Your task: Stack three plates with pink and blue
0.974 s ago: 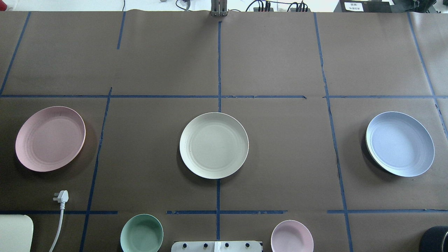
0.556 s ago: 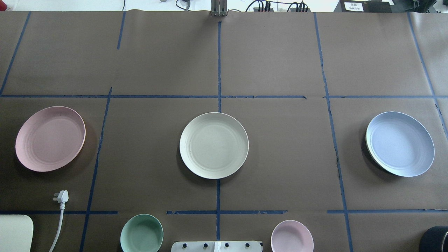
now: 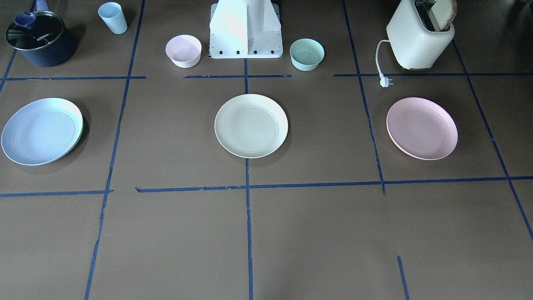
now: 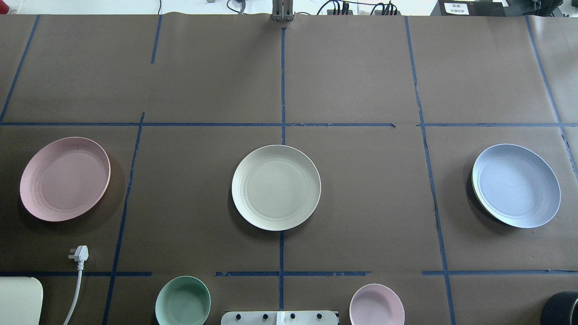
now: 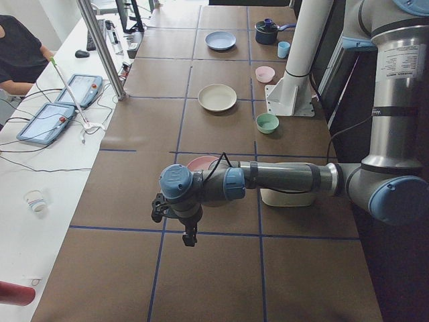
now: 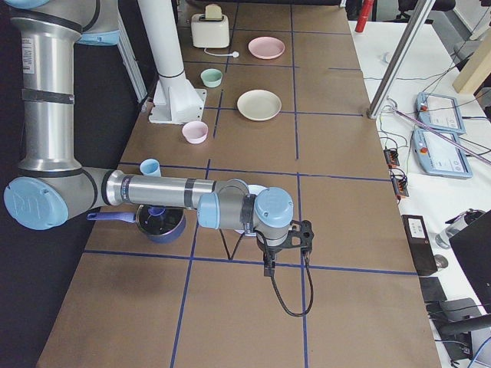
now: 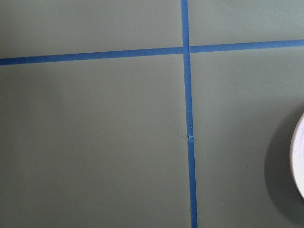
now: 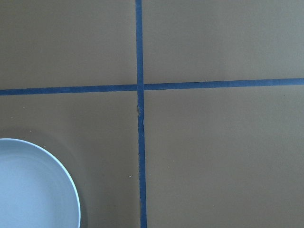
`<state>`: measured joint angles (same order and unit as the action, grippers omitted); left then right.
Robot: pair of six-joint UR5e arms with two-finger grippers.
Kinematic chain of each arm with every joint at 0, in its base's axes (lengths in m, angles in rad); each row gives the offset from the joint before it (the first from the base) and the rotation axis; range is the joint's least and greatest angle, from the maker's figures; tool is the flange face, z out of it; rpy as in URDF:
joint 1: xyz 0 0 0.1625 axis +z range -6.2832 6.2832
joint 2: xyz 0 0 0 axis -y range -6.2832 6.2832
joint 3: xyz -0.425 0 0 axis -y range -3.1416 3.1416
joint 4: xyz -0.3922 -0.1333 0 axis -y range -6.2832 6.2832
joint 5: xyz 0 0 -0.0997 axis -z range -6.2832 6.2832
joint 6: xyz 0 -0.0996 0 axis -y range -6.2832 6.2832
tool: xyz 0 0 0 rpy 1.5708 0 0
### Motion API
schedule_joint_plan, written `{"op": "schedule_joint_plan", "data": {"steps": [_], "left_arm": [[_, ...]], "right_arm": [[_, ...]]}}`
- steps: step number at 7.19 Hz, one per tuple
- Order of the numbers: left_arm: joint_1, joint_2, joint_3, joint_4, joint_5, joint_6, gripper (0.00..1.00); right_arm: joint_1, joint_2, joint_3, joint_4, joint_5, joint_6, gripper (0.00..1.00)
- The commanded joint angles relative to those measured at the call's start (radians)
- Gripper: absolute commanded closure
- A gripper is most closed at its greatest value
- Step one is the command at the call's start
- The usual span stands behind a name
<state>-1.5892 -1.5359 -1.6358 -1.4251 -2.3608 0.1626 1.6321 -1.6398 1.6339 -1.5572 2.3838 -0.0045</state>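
Three plates lie apart in a row on the brown table. The pale pink plate point(image 4: 64, 179) is on the left, the cream plate point(image 4: 276, 187) in the middle, the pale blue plate point(image 4: 516, 185) on the right. My left gripper point(image 5: 190, 235) shows only in the exterior left view, hanging above the table beside the pink plate point(image 5: 201, 162); I cannot tell its state. My right gripper point(image 6: 268, 264) shows only in the exterior right view, near the blue plate point(image 8: 33, 190); I cannot tell its state. Neither gripper touches a plate.
A mint-green bowl point(image 4: 183, 301) and a small pink bowl point(image 4: 376, 305) stand beside the robot base point(image 3: 245, 29). A toaster point(image 3: 419, 35) with its plug point(image 4: 79, 255) is at the near left. A dark pot point(image 3: 39, 39) and a blue cup point(image 3: 113, 17) are at the near right.
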Motion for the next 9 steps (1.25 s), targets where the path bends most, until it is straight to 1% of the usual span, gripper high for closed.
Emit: {"op": "schedule_joint_plan", "data": {"steps": [1,2,3,4,5,6,7,9], "left_arm": [[0.001,-0.004,-0.009,0.000,-0.002,-0.003,0.00],[0.001,-0.010,-0.018,-0.002,-0.003,-0.011,0.00],[0.006,-0.004,-0.039,-0.067,-0.017,-0.163,0.00],[0.056,0.032,-0.036,-0.228,-0.038,-0.301,0.00],[0.128,0.054,-0.026,-0.365,-0.038,-0.443,0.00],[0.188,0.056,-0.004,-0.470,-0.038,-0.563,0.00],[0.245,0.062,0.034,-0.583,-0.034,-0.668,0.00],[0.372,0.065,0.135,-0.874,-0.020,-0.930,0.00]], "right_arm": [[0.000,0.000,0.026,-0.001,0.000,0.006,0.00],[0.000,0.000,0.041,0.000,0.000,0.052,0.00],[0.000,0.006,0.046,-0.001,0.002,0.073,0.00],[-0.002,0.009,0.047,-0.001,0.005,0.074,0.00],[-0.002,0.008,0.049,-0.001,0.008,0.077,0.00],[-0.002,0.012,0.060,-0.001,0.011,0.078,0.00],[-0.002,0.020,0.063,-0.001,0.011,0.078,0.00],[-0.002,0.021,0.061,-0.001,0.015,0.078,0.00]]}}
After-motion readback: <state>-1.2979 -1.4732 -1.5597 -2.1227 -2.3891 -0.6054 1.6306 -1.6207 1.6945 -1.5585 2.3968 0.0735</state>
